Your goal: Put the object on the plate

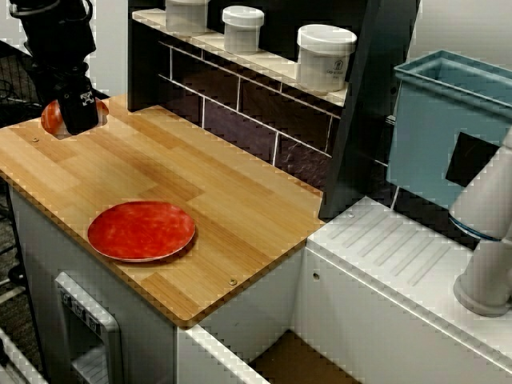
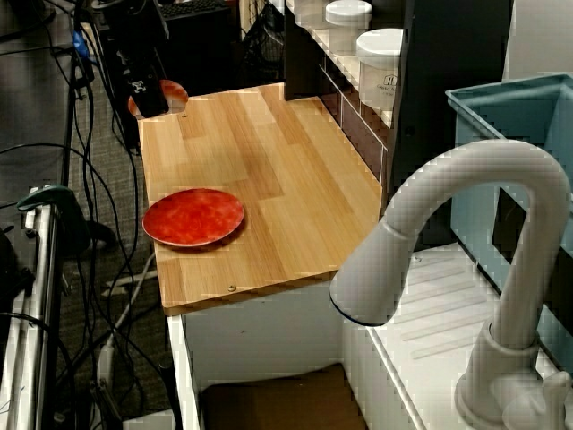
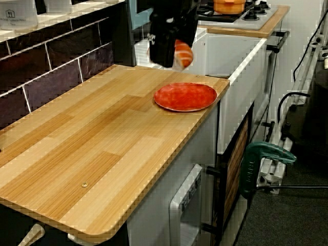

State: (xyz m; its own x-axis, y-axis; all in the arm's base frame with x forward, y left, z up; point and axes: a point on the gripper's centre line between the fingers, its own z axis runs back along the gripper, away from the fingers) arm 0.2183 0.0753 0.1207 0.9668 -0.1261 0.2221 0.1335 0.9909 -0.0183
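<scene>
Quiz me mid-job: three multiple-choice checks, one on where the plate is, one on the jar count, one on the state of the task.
1. The plate sits:
A. on the shelf
B. on the wooden counter, near its front edge
C. in the blue bin

2. White jars on the shelf:
A. one
B. three
C. five

3. The sushi is:
A. on the plate
B. at the gripper, off the plate
C. on the shelf

Key:
1 B, the plate rests on the counter.
2 B, three jars line the shelf.
3 B, the sushi shows beside the gripper; the plate is bare.
</scene>
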